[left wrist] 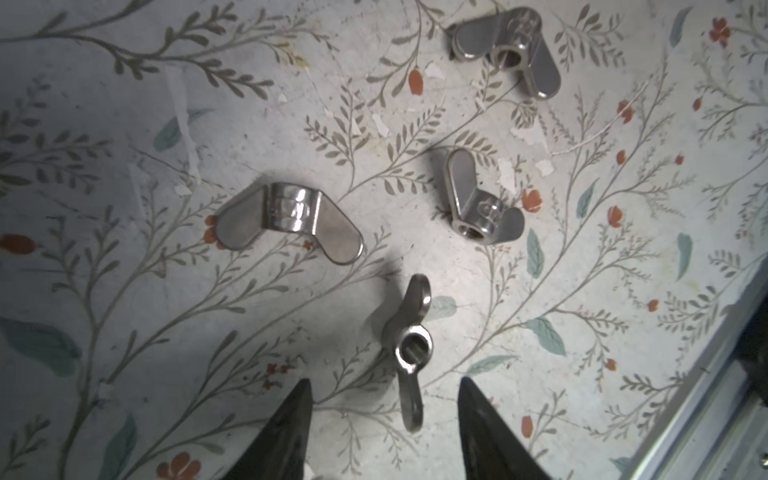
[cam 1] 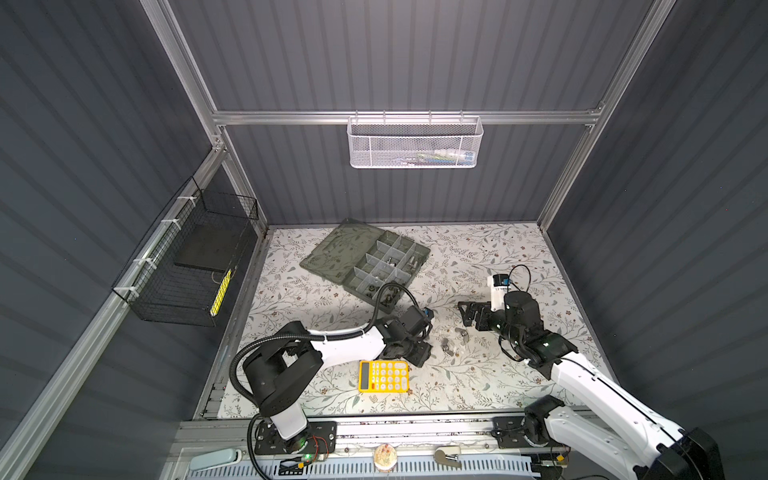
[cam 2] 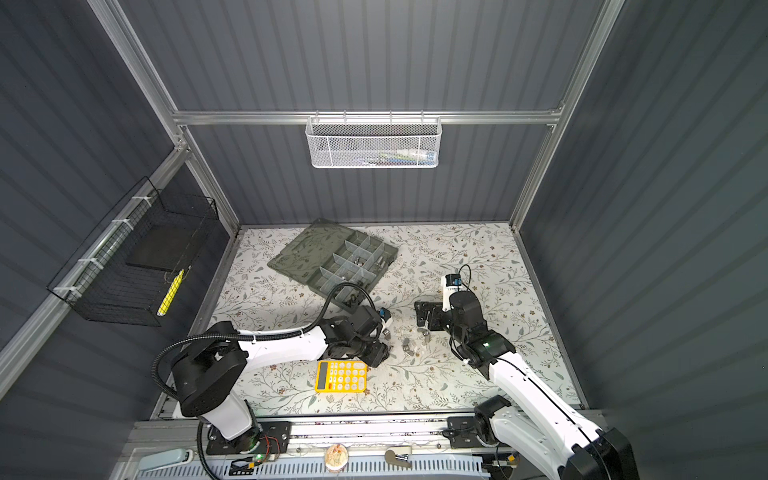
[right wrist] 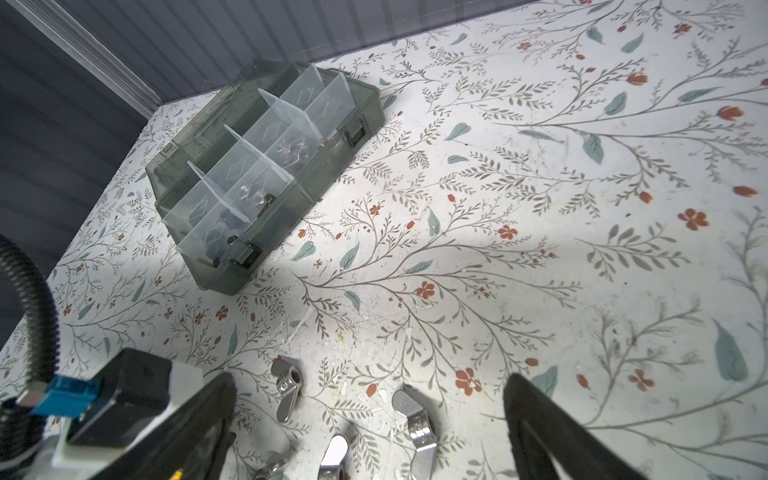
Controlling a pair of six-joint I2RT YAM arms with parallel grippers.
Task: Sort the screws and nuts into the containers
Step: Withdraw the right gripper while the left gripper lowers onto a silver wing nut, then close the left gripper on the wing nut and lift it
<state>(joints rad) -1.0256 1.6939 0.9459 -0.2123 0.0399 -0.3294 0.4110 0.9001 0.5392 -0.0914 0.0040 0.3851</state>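
Several silver wing nuts lie loose on the floral table. One wing nut [left wrist: 409,349] stands on edge, its lower ear reaching between the tips of my left gripper [left wrist: 385,386], whose jaws are apart and clear of it. Others lie further off [left wrist: 289,222], [left wrist: 482,199], [left wrist: 505,50]. In both top views the left gripper [cam 1: 422,353] points down beside this cluster [cam 1: 449,347]. My right gripper [right wrist: 370,382] hangs wide open and empty above the nuts [right wrist: 415,419]. The organiser box [right wrist: 291,216] stands open; its containers hold small screws [right wrist: 266,199] and dark pieces.
A yellow calculator [cam 1: 384,376] lies just in front of the left gripper. The box's lid [cam 1: 338,249] lies flat toward the back left. A black wire basket [cam 1: 187,270] hangs on the left wall and a white mesh basket [cam 1: 415,141] on the back rail.
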